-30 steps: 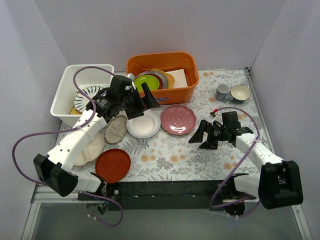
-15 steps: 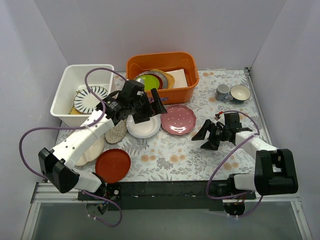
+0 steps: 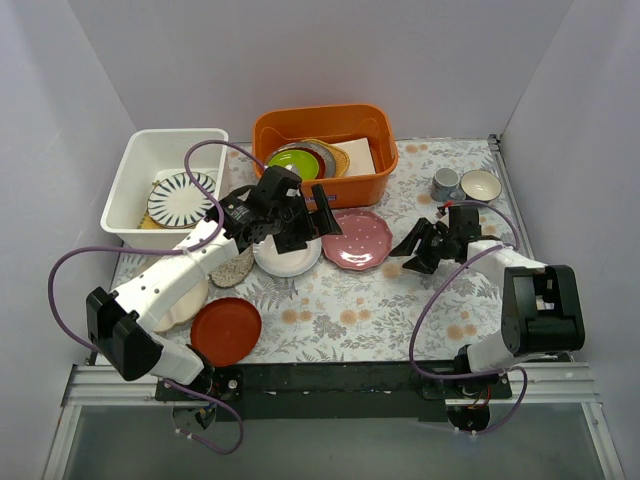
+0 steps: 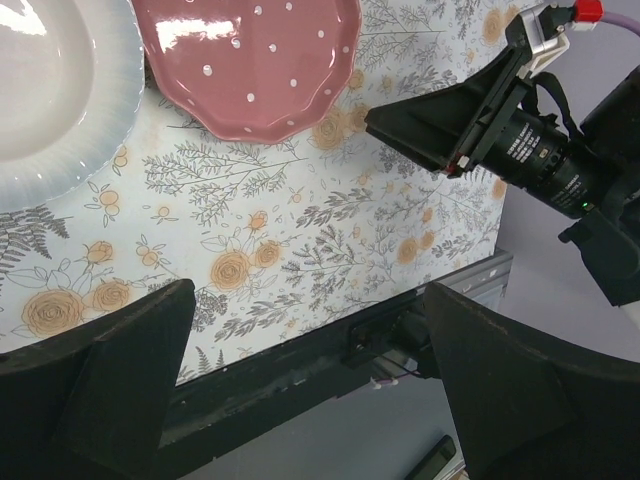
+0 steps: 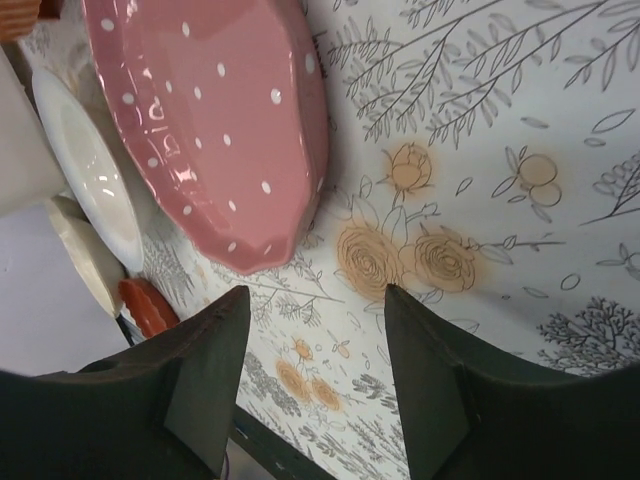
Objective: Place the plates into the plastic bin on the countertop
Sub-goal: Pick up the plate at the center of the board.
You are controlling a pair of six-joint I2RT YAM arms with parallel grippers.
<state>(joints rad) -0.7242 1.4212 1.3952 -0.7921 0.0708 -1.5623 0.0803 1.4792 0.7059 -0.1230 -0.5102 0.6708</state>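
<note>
Pink plate (image 3: 356, 239) now lies between unclenched, empty tools: left tool (image 3: 312, 228) came nearer, right tool (image 3: 409, 256) narrowed.

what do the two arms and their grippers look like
The left arm and right arm have white shells with black joints and black base blocks, and a purple cable loops along each. The left gripper and right gripper are black, each with two broad wedge-shaped fingers.
</note>
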